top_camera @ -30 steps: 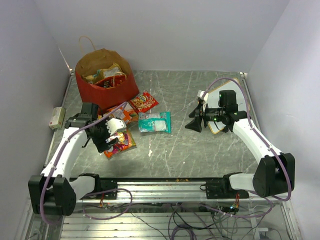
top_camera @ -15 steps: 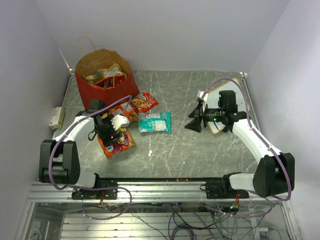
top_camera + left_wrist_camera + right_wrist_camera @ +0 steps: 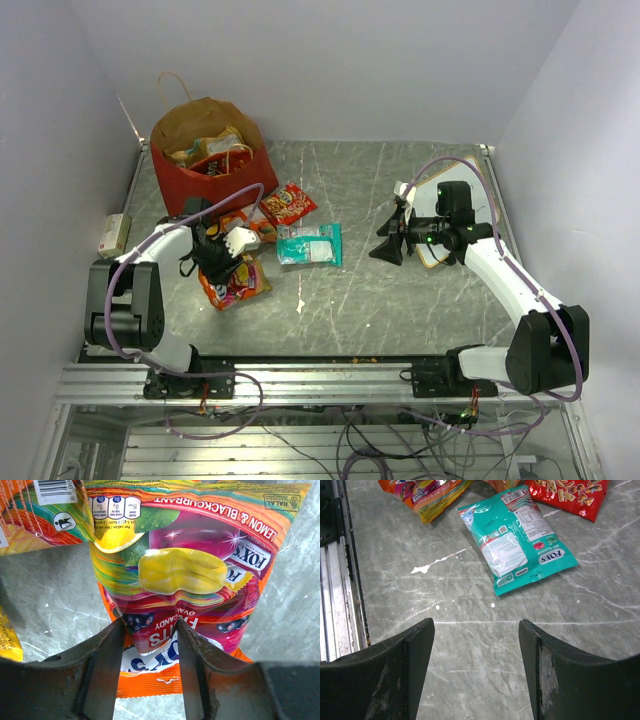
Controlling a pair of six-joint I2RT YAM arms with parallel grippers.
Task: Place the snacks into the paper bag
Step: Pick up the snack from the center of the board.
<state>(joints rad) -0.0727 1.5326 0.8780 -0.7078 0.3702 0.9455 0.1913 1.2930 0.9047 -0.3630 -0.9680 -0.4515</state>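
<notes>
Red kraft bag [image 3: 215, 178] stands upright in the upper left of the top view, mouth open, several packets [image 3: 212, 152] inside. Thin handle loop sticks up behind its rim.

Left pincer [image 3: 149, 666] is closing on the near end of the multicolour packet [image 3: 185, 570]. The foil bunches between the two fingers [image 3: 102, 672], and "Lemon & Blackcurrant" print is readable upside down. Top view puts that packet [image 3: 240, 285] left of centre, below the bag and well apart from it. Can't tell whether it is lifted or flat on the tabletop [image 3: 400, 310].

Other loose snacks on the tabletop:
- orange packet [image 3: 258, 228] just below the bag's lower right corner, partly hidden by the left arm's cable. Its edge shows in the left wrist view, upper left, overlapping the multicolour one.
- red packet [image 3: 288, 204] right of the bag's base, near it. Touching or not, can't tell.
- teal packet [image 3: 309, 243] centre-left, lying flat, just below the red one. Right wrist view shows it upper centre [image 3: 517, 537], back side up.

Right pincer [image 3: 476, 630] is spread wide and holds nothing, with bare tabletop between the fingers. In the top view it sits right of centre [image 3: 385, 243], pointing left toward the teal packet and well apart from it.

White board [image 3: 432, 262] with orange edge lies under the right arm.
</notes>
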